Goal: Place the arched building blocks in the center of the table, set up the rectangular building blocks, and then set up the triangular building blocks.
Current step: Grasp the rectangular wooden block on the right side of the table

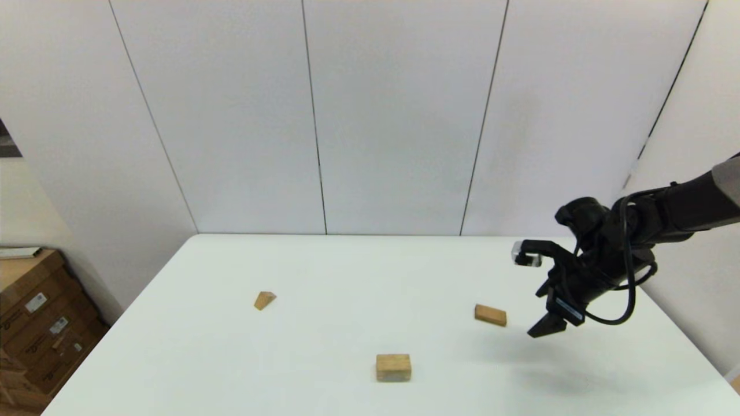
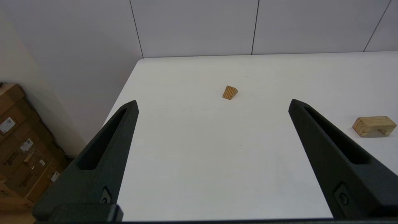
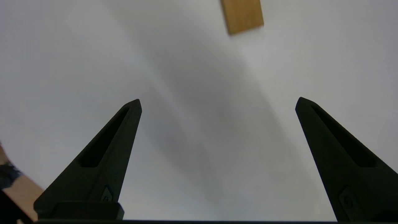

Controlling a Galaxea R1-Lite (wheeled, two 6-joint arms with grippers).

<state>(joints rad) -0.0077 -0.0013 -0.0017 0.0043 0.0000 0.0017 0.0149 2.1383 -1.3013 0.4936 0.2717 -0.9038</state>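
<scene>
In the head view the right gripper [image 1: 540, 294] is hovering at right of frame, fingers apart and holding nothing, just right of the rectangular block [image 1: 490, 315] lying flat on the white table [image 1: 324, 271], with the arched block [image 1: 393, 367] sitting lower centre and the triangular block [image 1: 265, 300] left of centre. In the left wrist view the left gripper [image 2: 213, 104] is hanging over the table, fingers spread wide and empty, the triangular block [image 2: 230, 92] lying at upper centre and the arched block [image 2: 374, 125] at the right edge, hollow side down. In the right wrist view the right gripper [image 3: 217, 102] is showing its fingers wide apart above bare table, the rectangular block [image 3: 242, 15] lying at the top edge.
</scene>
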